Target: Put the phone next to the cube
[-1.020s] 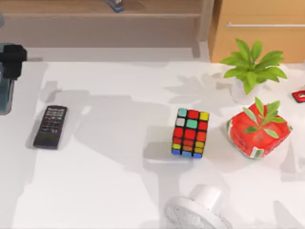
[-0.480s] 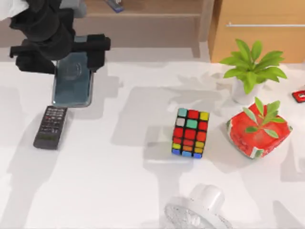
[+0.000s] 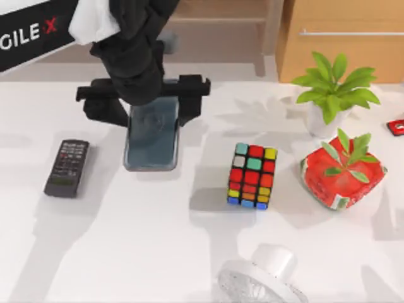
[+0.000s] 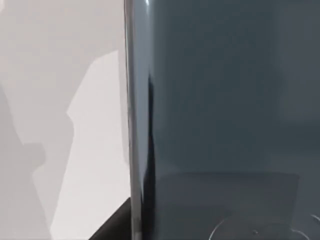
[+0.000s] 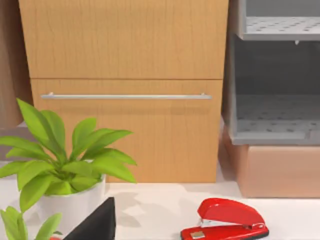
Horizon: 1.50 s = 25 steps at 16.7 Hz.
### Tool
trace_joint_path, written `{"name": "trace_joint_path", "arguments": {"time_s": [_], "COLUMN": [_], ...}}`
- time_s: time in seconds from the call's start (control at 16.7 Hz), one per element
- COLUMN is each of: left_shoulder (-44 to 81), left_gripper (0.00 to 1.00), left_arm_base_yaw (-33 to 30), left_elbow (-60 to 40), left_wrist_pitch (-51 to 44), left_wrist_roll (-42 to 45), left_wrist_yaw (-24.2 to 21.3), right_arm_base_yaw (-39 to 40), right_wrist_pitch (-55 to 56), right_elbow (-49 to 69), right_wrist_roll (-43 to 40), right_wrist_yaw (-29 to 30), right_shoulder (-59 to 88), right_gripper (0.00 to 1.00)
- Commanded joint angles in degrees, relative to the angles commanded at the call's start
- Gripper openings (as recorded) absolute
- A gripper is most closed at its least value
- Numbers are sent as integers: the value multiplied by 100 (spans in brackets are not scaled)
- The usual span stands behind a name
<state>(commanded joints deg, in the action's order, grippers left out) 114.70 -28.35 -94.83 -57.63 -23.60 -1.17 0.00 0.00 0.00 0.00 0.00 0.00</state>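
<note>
So the left claw is up over the back-left part of the table, and it's clamped on the phone. One black finger sits on each long side of the phone's upper end, and the rest of the phone sticks out below the claw toward the front of the table, screen facing up. From the left wrist cam you basically just get the phone up close, dark teal-grey glass with a thin silvery edge, white tabletop beside it.

The cube is off to the claw's right and a bit nearer the front, well apart from the phone, sitting upright on the table. The black remote lies to the claw's left, near the phone's lower end but not touching it.

Further right past the cube there's a red planter with green leaves, and a potted plant behind it. A white fan sits at the front edge.

Right wrist cam shows a red stapler, the potted plant and a wooden drawer. Can't tell what the right claw is doing.
</note>
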Motion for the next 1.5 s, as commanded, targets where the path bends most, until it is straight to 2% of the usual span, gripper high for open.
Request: {"name": "trace_joint_path", "arguments": {"time_s": [0.42,0.96,1.5], "left_shoulder": [596,568,285], "left_gripper": [0,0,0], "left_arm_base_yaw": [-325,-308,-416], "left_elbow": [-42,-15,164], "left_wrist_pitch": [-615,-641,-799], "left_wrist_roll": [-617,-547,-104], "left_wrist_yaw": [148,182,507], "right_arm_base_yaw": [0,0,0], "right_wrist_pitch": [0,0,0], "right_elbow": [0,0,0], "right_wrist_roll": [0,0,0], "right_wrist_yaw": [0,0,0], "right_shoulder": [0,0,0], "right_gripper": [100,100,100]}}
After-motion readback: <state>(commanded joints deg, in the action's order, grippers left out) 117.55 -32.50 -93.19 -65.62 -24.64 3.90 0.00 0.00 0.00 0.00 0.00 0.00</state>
